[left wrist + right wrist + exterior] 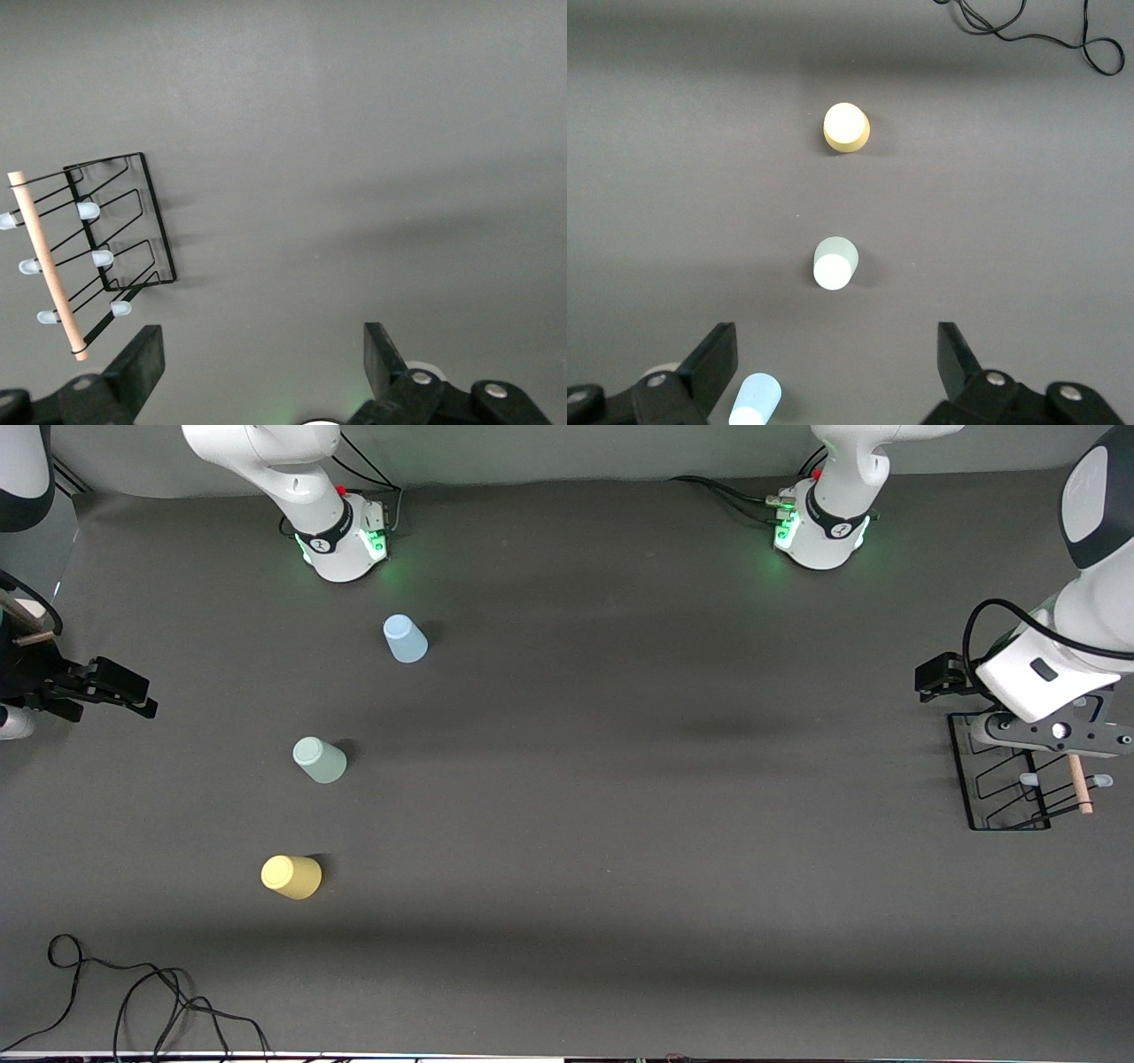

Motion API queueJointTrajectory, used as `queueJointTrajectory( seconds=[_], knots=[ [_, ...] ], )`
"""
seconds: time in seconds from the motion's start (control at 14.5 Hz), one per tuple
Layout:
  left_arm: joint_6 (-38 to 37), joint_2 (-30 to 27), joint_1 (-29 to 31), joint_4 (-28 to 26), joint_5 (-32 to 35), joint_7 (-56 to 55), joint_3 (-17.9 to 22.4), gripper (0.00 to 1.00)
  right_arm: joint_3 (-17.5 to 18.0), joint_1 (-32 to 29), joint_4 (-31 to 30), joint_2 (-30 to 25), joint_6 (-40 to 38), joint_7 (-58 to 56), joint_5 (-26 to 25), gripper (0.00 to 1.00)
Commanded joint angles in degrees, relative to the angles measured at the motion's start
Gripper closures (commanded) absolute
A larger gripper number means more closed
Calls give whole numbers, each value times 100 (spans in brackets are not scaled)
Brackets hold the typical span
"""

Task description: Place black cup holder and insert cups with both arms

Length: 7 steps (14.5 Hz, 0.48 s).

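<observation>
The black wire cup holder [1005, 779] with its pale-tipped pegs and wooden rod handle [1079, 782] sits at the left arm's end of the dark grey worktop [620, 779], and the left gripper [939, 677] hangs high above it, fingers spread wide and holding nothing. Three small tapered plastic cups stand upside down toward the right arm's end: the light blue cup [405, 638] closest to the bases, the pale mint green cup [320, 760] in the middle, the yellow cup [291, 877] nearest the front camera, each well apart from the others. The right gripper [120, 691] waits at its own edge of the worktop, fingers [713, 359] parted too, empty.

Judging from this layout, the holder has to go first. The clean way in looks to be the wooden rod: it stands proud of the wire, so the left fingers [142, 359] should line up across it near its middle and close squarely, or the rack may tip as it lifts. Setting it down toward the centre would keep every peg within reach of both arms, and the cups, already mouth-down, can then drop straight onto pegs
</observation>
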Motion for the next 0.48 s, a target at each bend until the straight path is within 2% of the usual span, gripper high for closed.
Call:
queueJointTrajectory(
  seconds=[0.0, 0.41],
  knots=[
    [15, -217, -1, -203, -54, -61, 23, 0, 16, -2, 45, -21, -29, -90, -21, 0],
    [6, -217, -1, -203, -54, -53, 23, 0, 16, -2, 124, 31, -55, -90, -21, 0]
  ],
)
